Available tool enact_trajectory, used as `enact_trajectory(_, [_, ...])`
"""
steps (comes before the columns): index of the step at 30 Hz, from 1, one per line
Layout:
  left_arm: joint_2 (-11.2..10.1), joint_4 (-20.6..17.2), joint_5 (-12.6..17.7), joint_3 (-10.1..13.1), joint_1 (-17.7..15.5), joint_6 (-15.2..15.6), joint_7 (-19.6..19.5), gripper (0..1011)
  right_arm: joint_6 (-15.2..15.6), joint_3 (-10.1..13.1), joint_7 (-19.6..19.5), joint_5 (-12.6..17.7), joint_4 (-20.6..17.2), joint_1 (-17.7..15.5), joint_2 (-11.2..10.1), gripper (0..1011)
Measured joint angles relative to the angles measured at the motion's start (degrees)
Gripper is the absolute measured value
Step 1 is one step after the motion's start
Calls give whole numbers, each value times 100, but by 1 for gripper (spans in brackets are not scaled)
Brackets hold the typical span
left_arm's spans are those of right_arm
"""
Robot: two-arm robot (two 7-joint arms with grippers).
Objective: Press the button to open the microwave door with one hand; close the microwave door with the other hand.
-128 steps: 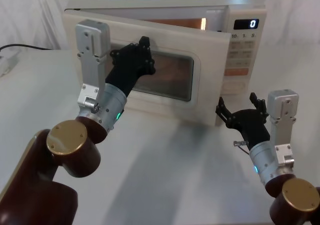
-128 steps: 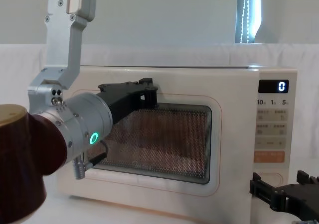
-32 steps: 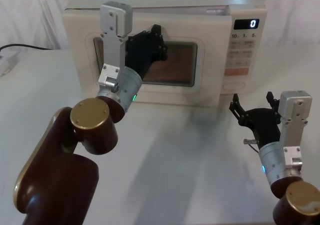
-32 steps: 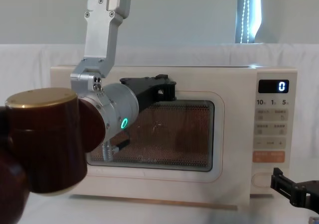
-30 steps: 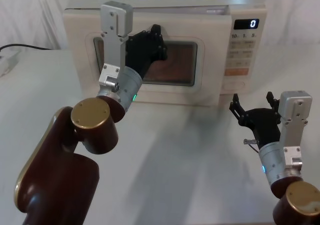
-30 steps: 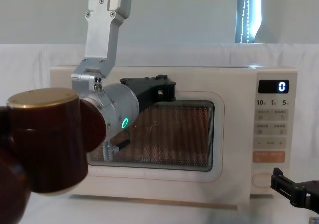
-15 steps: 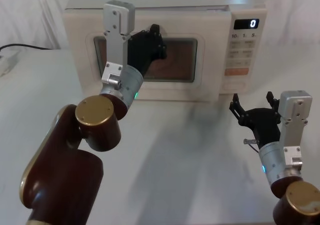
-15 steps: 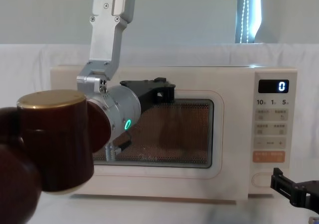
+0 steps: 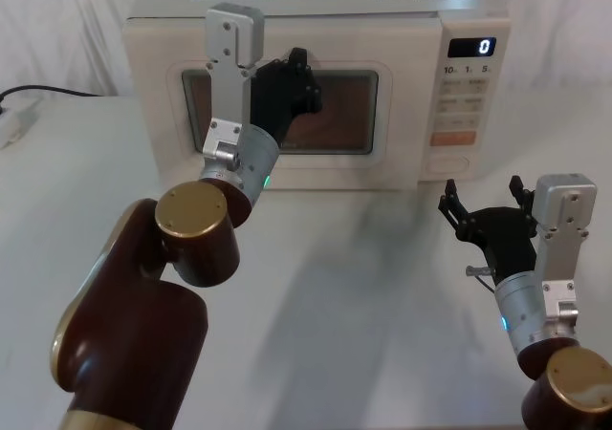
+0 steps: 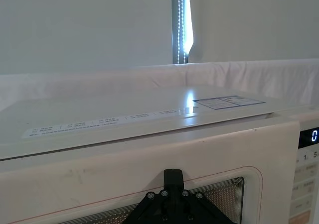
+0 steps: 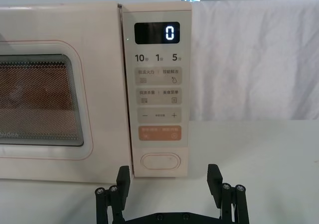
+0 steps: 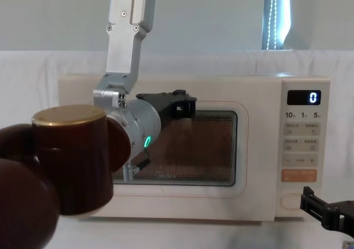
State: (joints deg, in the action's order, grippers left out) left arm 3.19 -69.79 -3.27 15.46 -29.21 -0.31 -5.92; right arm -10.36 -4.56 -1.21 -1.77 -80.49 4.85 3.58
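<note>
The cream microwave door (image 9: pixel 316 170) with its dark window is almost flush with the oven front, also seen in the chest view (image 12: pixel 182 198). My left gripper (image 9: pixel 301 78) is shut, its black tip resting against the top of the window (image 12: pixel 187 104) (image 10: pixel 173 180). The button (image 9: pixel 448 162), a wide oval cream key, sits at the bottom of the control panel (image 11: pixel 159 161) (image 12: pixel 291 201). My right gripper (image 9: pixel 486 203) hovers open over the table a short way in front of that panel, level with the button and apart from it (image 11: pixel 168 178) (image 12: pixel 331 206).
The microwave's display (image 9: pixel 470 46) reads 0, with an orange key (image 11: pixel 159 133) above the button. A black cable (image 9: pixel 38 91) and a white plug strip (image 9: pixel 8 124) lie at the far left. The white table (image 9: pixel 363 287) stretches between both arms.
The door swung from half open to almost shut with my left gripper pushing on it. My right gripper drew back from the panel and has since held still.
</note>
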Motion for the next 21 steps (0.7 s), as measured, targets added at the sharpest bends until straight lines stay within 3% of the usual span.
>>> enact_trajectory(21, [88,212,121,-42,-103,-64,23,0,0,0,-1,0,0,1,0,1001])
